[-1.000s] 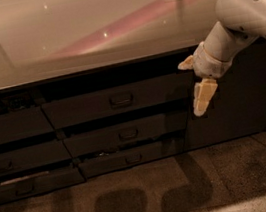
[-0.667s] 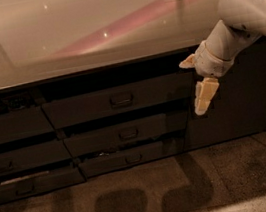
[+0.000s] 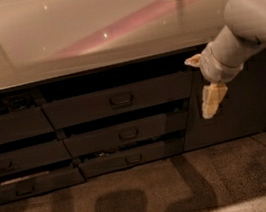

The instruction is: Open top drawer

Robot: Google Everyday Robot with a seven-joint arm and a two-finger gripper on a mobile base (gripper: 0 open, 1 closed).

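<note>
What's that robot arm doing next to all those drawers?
The robot's white arm reaches in from the right, and its gripper hangs just below the countertop. Its job is to open the top drawer, the wide one with a small loop handle in the middle. Right now the gripper is off to the right of that handle, near the drawer's right end, and has not grabbed it yet.

Glossy, reflective bench above the matt cream jaws of the gripper; left of them, top drawer, smooth matt grey.
</note>
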